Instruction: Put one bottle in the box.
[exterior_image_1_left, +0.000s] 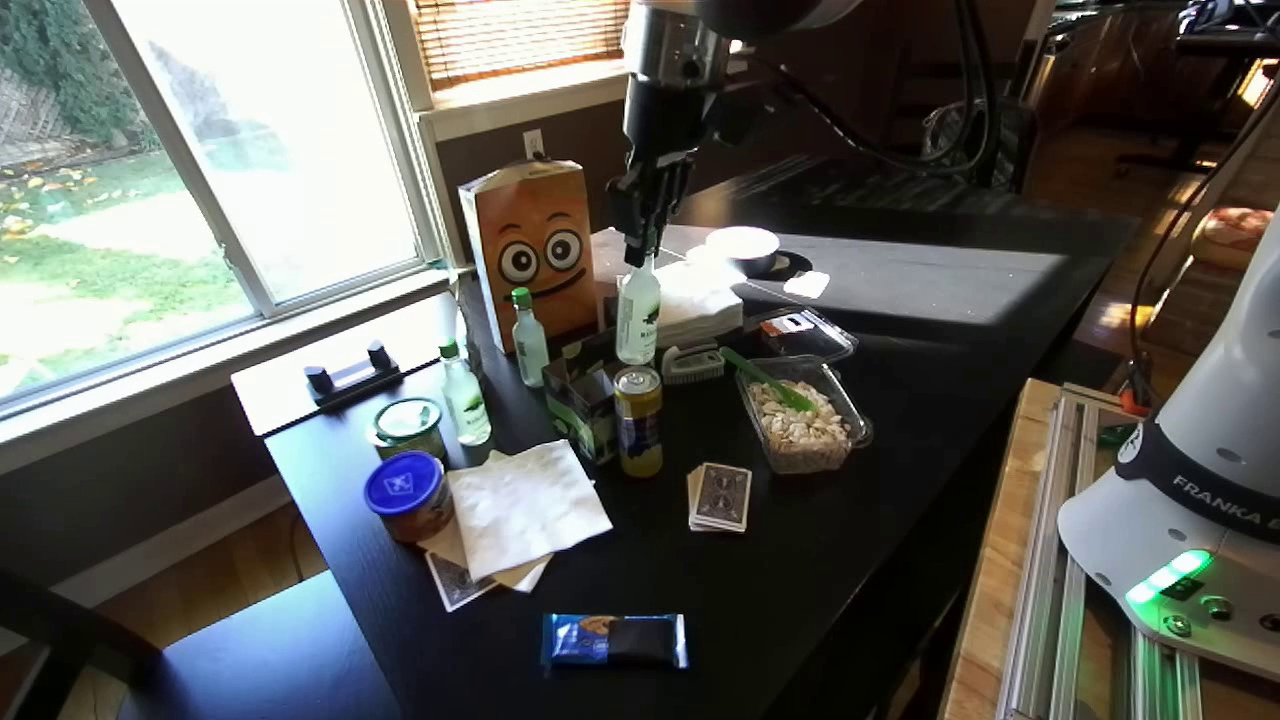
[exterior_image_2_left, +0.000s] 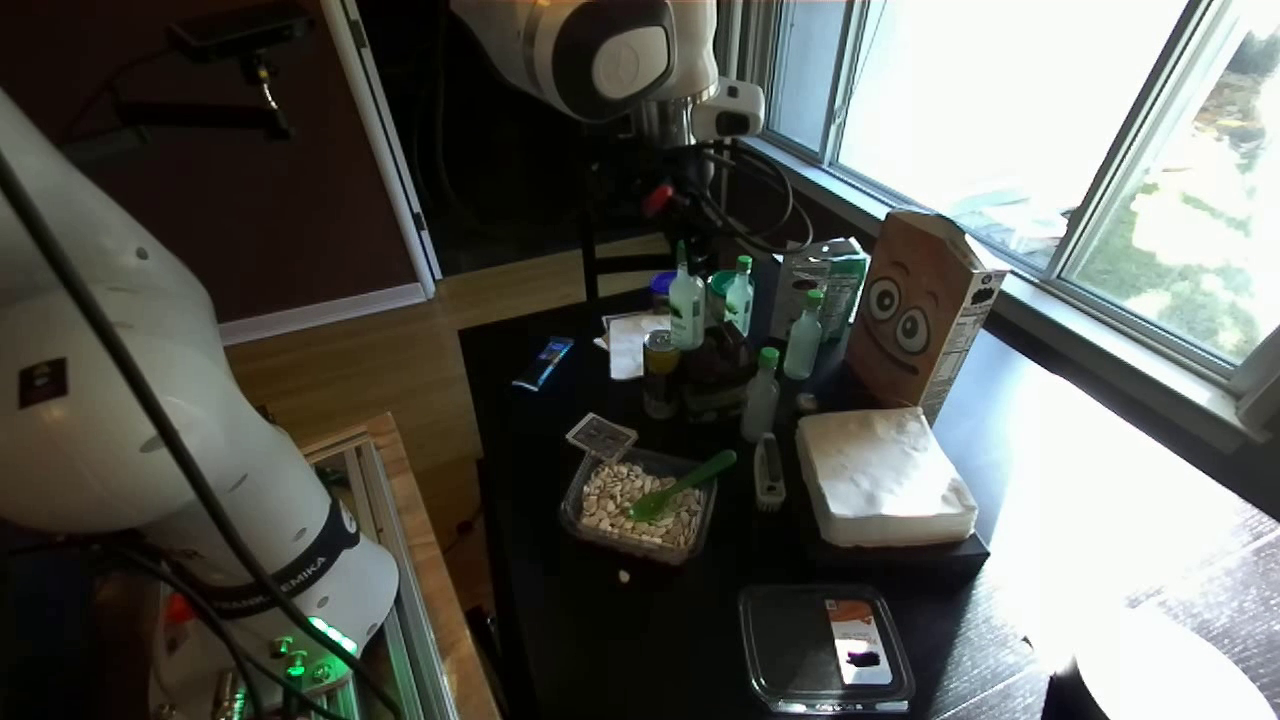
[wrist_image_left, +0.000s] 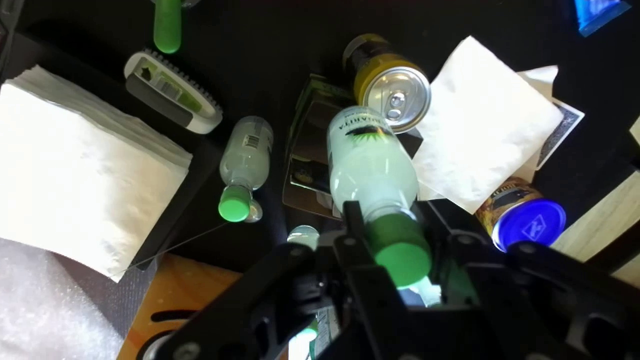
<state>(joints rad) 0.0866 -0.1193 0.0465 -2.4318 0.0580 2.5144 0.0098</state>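
Currently my fingers hold a green-capped bottle near its neck, roughly upright and clear of the desk; in an exterior view, the cartoon-faced box stands farther off, left of the bottle.

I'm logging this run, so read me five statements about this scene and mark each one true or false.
1. The gripper holds a green-capped bottle. True.
2. That bottle is standing on the table. False: it hangs in the air.
3. The cartoon-face box stands upright. True.
4. Every bottle is inside that box. False: one is in the gripper, and other bottles stand outside it.
5. A green spoon rests on the pale food pieces. True.
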